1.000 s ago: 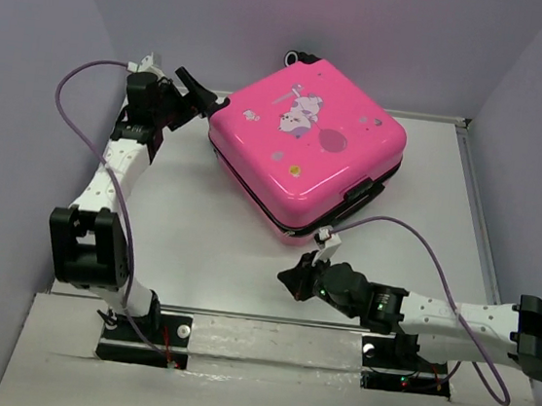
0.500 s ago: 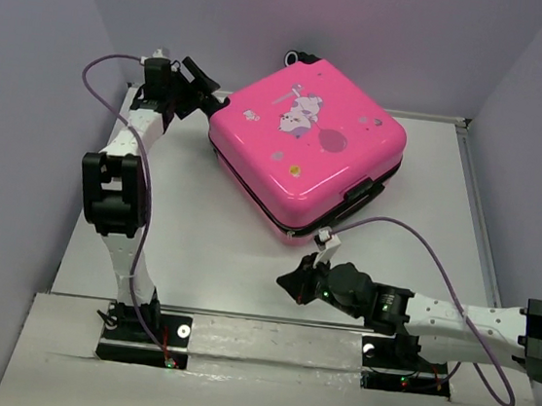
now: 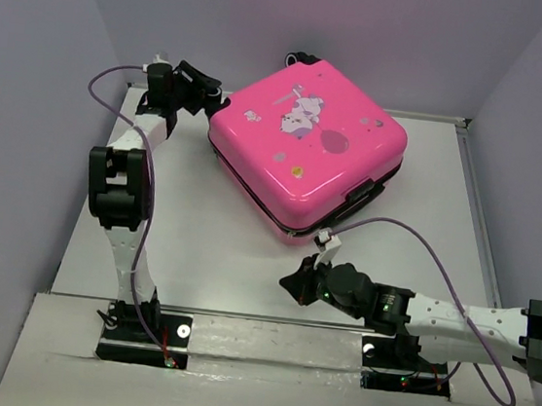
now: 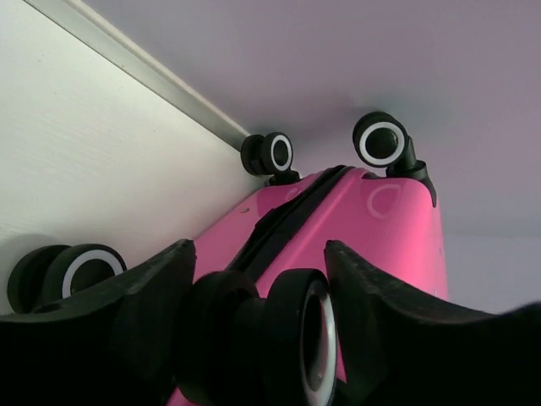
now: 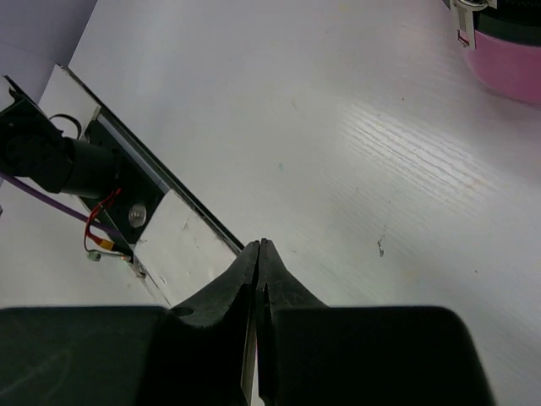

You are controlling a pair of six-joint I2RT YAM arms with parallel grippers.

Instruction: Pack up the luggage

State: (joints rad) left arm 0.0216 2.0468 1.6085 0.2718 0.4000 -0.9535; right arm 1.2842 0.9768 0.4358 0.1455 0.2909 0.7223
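The luggage point(image 3: 307, 143) is a hot-pink hard-shell suitcase lying flat and closed at the back of the table, cartoon print up. It also shows in the left wrist view point(image 4: 380, 228) and, as a pink corner, in the right wrist view point(image 5: 516, 68). My left gripper point(image 3: 210, 93) is at its far left corner. In the left wrist view the left gripper point(image 4: 258, 249) is open, with a black twin wheel point(image 4: 287, 338) between its jaws and a thin gap at the right finger. My right gripper point(image 3: 291, 284) is shut and empty, low over the table in front of the suitcase, and shows in its own view point(image 5: 258, 244).
Three more black wheels point(image 4: 269, 154) point(image 4: 380, 139) point(image 4: 72, 271) stick out at the suitcase's left end, close to the back wall. A black latch point(image 3: 361, 189) sits on the suitcase's front right edge. The left arm's base plate point(image 5: 169, 245) lies well to the left of the right gripper's tips.
My left arm has stretched back and right, bringing its gripper from beside the suitcase's left corner onto the wheel there. The right gripper has hardly moved.
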